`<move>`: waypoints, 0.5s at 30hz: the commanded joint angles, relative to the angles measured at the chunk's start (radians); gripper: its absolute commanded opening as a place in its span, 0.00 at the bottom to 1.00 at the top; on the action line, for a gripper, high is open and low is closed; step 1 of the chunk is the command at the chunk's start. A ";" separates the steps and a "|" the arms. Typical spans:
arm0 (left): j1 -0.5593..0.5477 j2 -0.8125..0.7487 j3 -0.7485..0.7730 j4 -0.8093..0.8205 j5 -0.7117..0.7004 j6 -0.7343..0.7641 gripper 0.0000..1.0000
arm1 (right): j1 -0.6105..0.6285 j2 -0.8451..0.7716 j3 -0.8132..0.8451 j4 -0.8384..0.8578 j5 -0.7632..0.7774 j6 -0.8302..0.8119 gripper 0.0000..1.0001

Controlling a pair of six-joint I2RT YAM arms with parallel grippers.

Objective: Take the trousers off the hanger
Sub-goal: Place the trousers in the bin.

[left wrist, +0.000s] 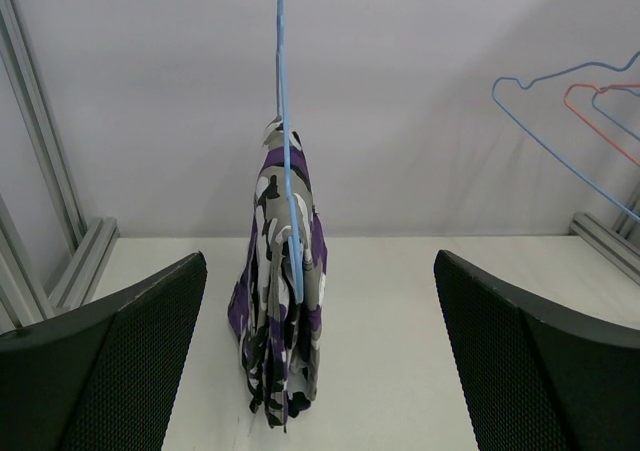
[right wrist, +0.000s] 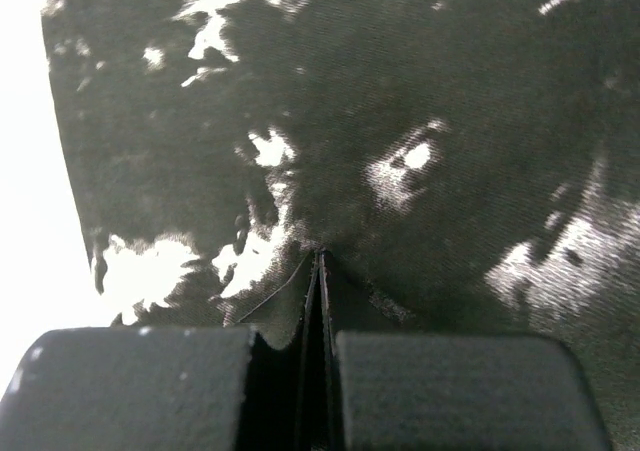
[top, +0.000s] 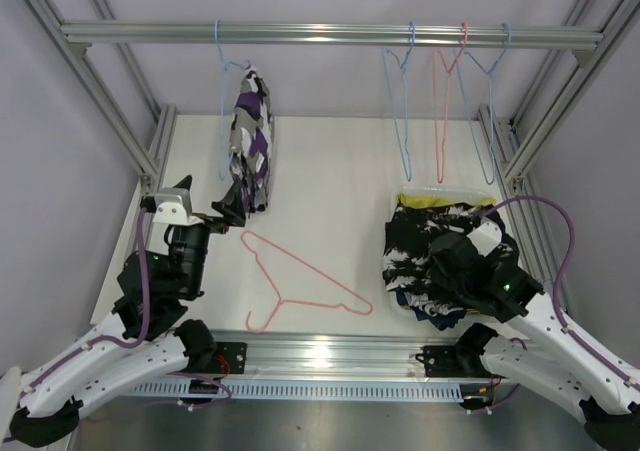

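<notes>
On blue hanger (left wrist: 285, 121), purple camo trousers (left wrist: 285, 301); right fingers (right wrist: 450, 391) pinch black-white trousers (right wrist: 400, 121).

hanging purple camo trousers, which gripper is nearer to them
Left. The left gripper is open by the lower end of the hanging trousers. The right gripper is across the table, shut on the pile of trousers.

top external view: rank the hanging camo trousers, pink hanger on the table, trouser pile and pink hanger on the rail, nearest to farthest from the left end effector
1. hanging camo trousers, just ahead of the left end effector, back left.
2. pink hanger on the table, centre.
3. trouser pile, right side.
4. pink hanger on the rail, back right.
</notes>
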 commanded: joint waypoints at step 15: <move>-0.003 -0.047 0.015 0.053 -0.011 0.006 1.00 | 0.096 0.024 0.435 0.140 0.174 -0.200 0.03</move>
